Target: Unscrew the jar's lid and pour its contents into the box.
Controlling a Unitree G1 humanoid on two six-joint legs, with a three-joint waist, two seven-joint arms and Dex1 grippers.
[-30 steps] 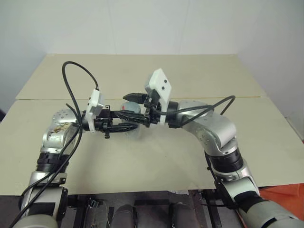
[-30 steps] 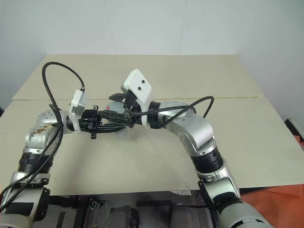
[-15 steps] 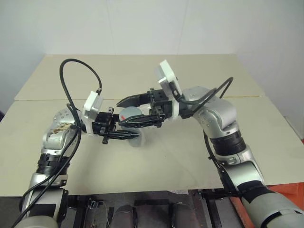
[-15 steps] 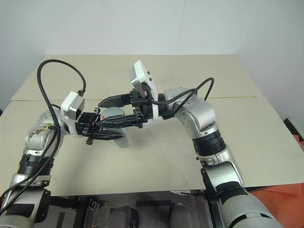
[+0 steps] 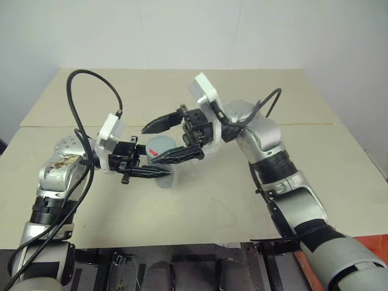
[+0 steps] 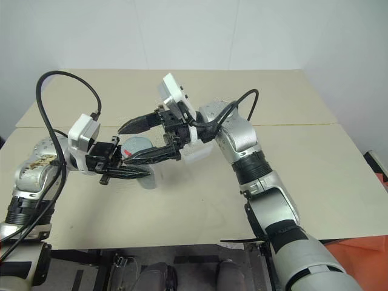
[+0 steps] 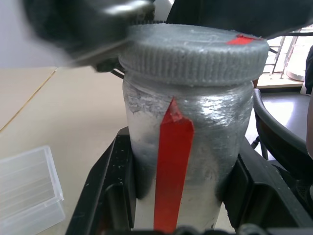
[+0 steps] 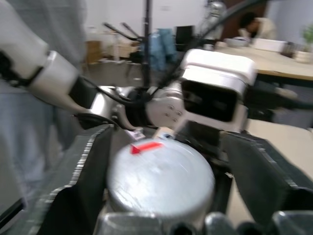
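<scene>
Held upright above the beige worktop [image 5: 242,200], near its middle: the jar [image 7: 183,147], silvery, with a red vertical stripe down its side. Still capped by the lid [image 7: 193,51], grey, ribbed round the edge, a small red mark on its top. Clamped at the jar's lower body by the left gripper [image 5: 159,173], black jaws pressed against both sides of the cylinder, pointing level toward the robot's right. Flanked at lid height by the right gripper [image 5: 165,140], reaching in from the opposite side, jaws spread wide apart, one finger on each side of the lid with a gap visible on both sides in the right wrist view; no contact with the lid to be made out. Contents of the jar hidden behind the silvery wall. Lying on the worktop beyond the jar, in the left wrist view: the box [image 7: 27,188], translucent clear plastic, shallow, apart from the jar. In the head views, partly hidden behind the right gripper. Behind the worktop, a plain white wall [image 5: 182,30].
</scene>
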